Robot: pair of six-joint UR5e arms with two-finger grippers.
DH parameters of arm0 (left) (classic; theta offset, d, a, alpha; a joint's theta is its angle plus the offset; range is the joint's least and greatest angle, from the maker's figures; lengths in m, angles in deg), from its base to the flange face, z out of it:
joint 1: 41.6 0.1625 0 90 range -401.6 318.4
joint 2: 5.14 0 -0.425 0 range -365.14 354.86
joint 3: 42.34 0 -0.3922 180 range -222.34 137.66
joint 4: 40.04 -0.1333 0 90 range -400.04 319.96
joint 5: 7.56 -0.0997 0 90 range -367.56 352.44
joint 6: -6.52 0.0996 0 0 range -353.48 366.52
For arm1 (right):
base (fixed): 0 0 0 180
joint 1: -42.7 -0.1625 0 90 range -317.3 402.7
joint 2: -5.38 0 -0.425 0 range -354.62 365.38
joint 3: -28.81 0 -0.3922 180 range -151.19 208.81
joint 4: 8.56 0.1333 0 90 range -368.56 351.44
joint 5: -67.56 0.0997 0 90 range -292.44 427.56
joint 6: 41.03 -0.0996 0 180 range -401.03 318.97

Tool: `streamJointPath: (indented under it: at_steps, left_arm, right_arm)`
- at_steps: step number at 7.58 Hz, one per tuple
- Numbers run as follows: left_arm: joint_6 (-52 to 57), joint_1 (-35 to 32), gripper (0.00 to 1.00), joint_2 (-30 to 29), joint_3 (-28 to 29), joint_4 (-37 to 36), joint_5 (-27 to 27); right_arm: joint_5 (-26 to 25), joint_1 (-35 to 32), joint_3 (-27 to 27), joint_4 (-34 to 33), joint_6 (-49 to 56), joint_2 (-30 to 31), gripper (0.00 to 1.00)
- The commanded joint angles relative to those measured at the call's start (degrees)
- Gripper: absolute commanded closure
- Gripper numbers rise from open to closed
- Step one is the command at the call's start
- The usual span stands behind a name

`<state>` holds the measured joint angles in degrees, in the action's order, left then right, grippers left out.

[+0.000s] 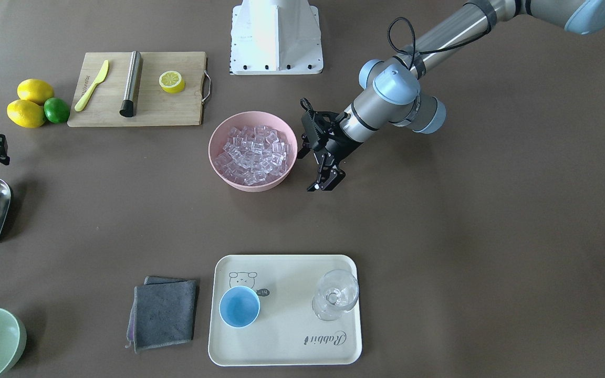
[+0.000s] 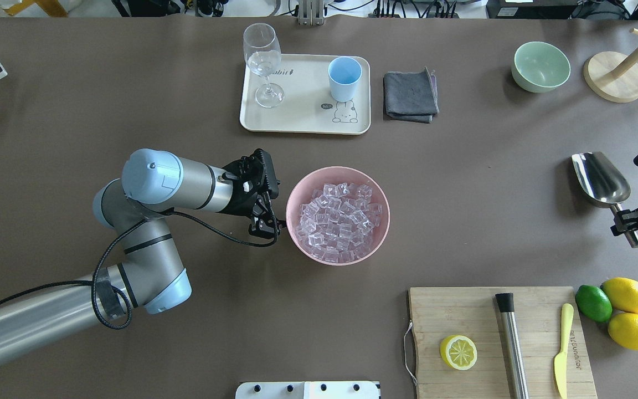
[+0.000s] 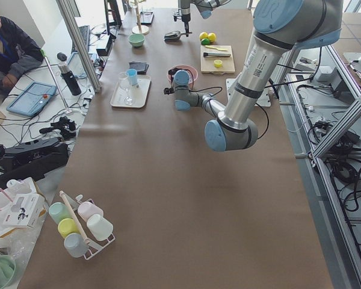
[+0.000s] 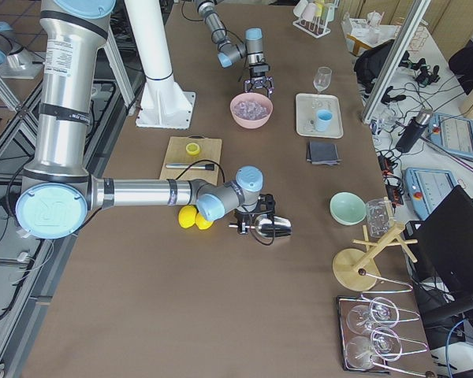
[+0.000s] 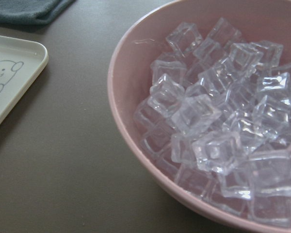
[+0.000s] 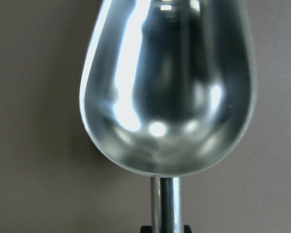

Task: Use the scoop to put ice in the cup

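Note:
The ice (image 2: pixel 338 221) fills a pink bowl (image 2: pixel 292 213) at mid-table, and it also fills the left wrist view (image 5: pixel 218 121). My left gripper (image 2: pixel 266 227) is open and empty, right beside the bowl's left rim. The steel scoop (image 2: pixel 601 180) is at the far right, its trough empty in the right wrist view (image 6: pixel 169 97). My right gripper (image 2: pixel 626 224) is closing on the scoop's handle. The light-blue cup (image 2: pixel 344 77) stands upright and empty on a cream tray (image 2: pixel 297 119) at the far side.
A wine glass (image 2: pixel 262 61) shares the tray. A grey cloth (image 2: pixel 410 95) and a green bowl (image 2: pixel 540 66) lie to its right. A cutting board (image 2: pixel 485 310) with a lemon half, steel rod and yellow knife sits near right, beside lemons and a lime (image 2: pixel 593 303).

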<state>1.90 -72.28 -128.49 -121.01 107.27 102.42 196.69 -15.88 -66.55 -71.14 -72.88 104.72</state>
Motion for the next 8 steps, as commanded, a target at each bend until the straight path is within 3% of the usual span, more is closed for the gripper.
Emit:
streamJointPath:
  at_steps: [1,2,4,6,8]
  left_arm:
    - [1.02,-0.26,0.02,-0.48,0.27,-0.18,3.04]
    - [1.11,-0.26,0.02,-1.27,0.27,-1.66,2.96]
    - [1.11,-0.78,0.02,-1.54,0.36,-1.84,2.60]
    - [0.93,-0.53,0.01,-2.15,0.44,-2.64,4.18]
    - [0.75,-0.61,0.02,-1.89,0.44,-2.64,8.13]
  right_arm:
    - [0.24,-0.22,-4.91,-5.95,1.42,0.49,1.00]
    - [-0.02,-0.57,-7.10,-9.02,2.91,0.58,1.00]
    - [-0.72,-5.03,-14.55,-22.51,13.50,-1.86,1.00]
    - [-2.21,-5.32,-16.52,-25.30,19.68,-7.21,1.00]
    - [-6.41,-5.32,-18.00,-25.74,32.74,-9.69,1.00]
